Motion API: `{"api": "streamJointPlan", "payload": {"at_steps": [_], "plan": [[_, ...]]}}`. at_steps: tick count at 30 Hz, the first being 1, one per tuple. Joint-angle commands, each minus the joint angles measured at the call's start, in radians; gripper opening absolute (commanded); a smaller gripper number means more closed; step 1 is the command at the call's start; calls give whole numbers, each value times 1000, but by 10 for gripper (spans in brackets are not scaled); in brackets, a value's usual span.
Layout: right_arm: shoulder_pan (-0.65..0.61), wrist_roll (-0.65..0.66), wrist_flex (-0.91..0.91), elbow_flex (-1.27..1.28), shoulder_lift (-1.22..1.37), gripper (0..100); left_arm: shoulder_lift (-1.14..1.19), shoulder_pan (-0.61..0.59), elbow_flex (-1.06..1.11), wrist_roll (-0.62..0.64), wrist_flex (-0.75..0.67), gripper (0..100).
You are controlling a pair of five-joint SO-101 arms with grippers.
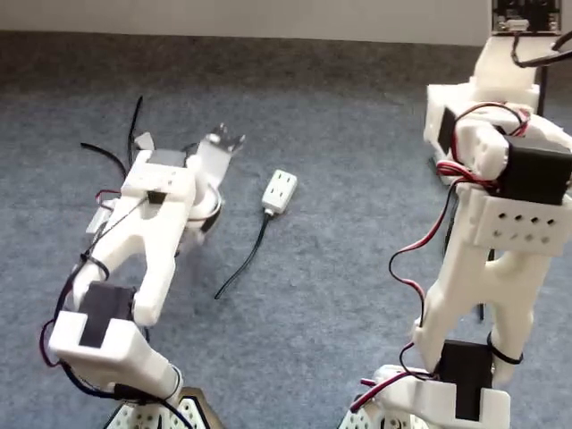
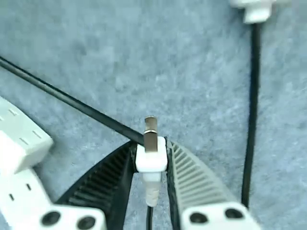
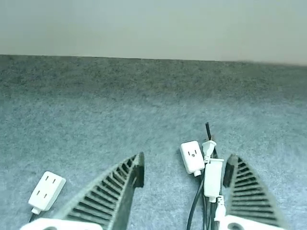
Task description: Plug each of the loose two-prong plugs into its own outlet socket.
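Note:
My left gripper (image 2: 150,143) is shut on a white two-prong plug (image 2: 151,158), whose metal prongs point away from the wrist above the grey carpet. The high view has this gripper (image 1: 197,228) left of a white outlet socket (image 1: 279,190) with a black cord. That socket (image 2: 254,9) lies ahead of the held plug, a little to one side. Beside the left gripper sits a second white outlet block (image 2: 19,139). My right gripper (image 3: 186,165) stands open above the carpet. Ahead of it, between its fingers, lie a white outlet (image 3: 192,156) and a loose white plug (image 3: 212,173) with black cords.
A black cord (image 2: 72,101) runs diagonally under the held plug. More black cords (image 1: 107,156) lie behind the left arm. The right arm's base and red wires (image 1: 429,241) stand at the right. A wall edge (image 3: 153,58) bounds the carpet at the back.

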Motion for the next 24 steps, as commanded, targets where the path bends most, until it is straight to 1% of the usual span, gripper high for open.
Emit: {"api": "streamJointPlan", "payload": {"at_steps": [1,4,6,8,10,12,14,21,24], "plan": [[27,14,-38,-2,-28,270,-151,136,-176,5,103,5],[24,11,-35,-1,-28,270,-283,269,-243,5,161,5],[24,9,-35,-1,-28,270,-386,343,-240,23,178,5],[25,9,-36,-1,-28,270,-496,384,-185,101,169,5],[27,9,-36,-1,-28,270,-613,386,-94,196,124,5],[27,9,-36,-1,-28,270,-737,384,35,250,35,5],[27,8,-36,-1,-28,270,-875,372,185,253,-78,5],[21,6,-31,-1,-31,270,-1379,377,737,262,-543,5],[-7,6,-27,-1,-35,270,-1544,371,940,328,-724,5]]}}
